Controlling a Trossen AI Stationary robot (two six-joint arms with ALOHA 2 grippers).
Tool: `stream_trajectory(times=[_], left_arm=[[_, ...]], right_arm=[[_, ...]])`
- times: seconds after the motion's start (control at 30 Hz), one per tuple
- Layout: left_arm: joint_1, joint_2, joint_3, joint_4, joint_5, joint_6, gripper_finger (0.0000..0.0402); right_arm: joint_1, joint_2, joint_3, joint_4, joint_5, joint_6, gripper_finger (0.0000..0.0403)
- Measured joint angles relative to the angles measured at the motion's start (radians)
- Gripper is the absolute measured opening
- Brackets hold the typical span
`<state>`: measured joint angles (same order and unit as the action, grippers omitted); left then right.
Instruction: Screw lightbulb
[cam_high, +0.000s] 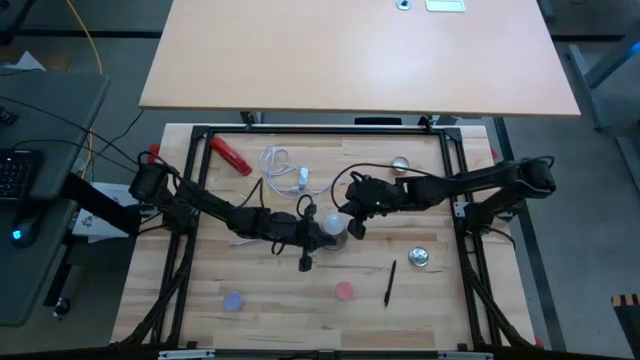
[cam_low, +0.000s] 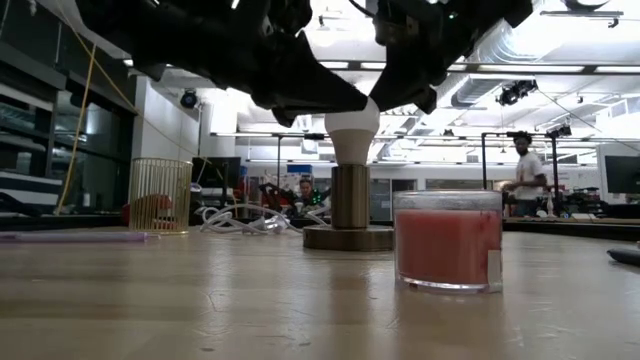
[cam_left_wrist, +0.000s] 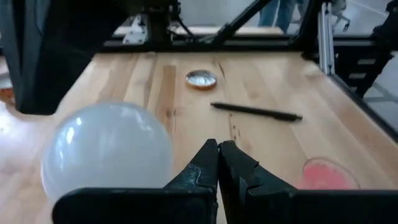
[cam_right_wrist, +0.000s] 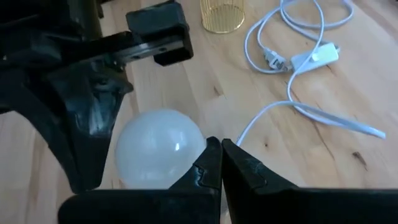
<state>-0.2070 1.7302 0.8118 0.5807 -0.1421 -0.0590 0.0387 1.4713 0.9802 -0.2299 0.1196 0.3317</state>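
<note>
- One white frosted lightbulb (cam_high: 331, 224) stands upright in the grey round metal socket stand (cam_low: 349, 236), mid-bench, about level between the left and right edges.
- Two grippers flank it: left gripper (cam_left_wrist: 219, 163) pinched closed on nothing, right gripper (cam_right_wrist: 221, 160) likewise closed and empty.
- Judgement: open one gripper, clasp the globe squarely, twist gently; brace the stand.
- One black pen (cam_high: 389, 283), one pink-filled clear cup (cam_low: 447, 240).

lightbulb (cam_low: 352, 122) top hidden by arms | pen (cam_low: 622, 256) cut off at edge
</note>
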Motion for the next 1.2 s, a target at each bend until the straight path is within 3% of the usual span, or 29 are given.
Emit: stream_trajectory(times=[1.2], left_arm=[[0.042, 0.0, 0.0, -0.062, -0.051, 0.012, 0.0]], right_arm=[[-0.014, 0.049, -0.001, 0.062, -0.028, -0.017, 0.0]])
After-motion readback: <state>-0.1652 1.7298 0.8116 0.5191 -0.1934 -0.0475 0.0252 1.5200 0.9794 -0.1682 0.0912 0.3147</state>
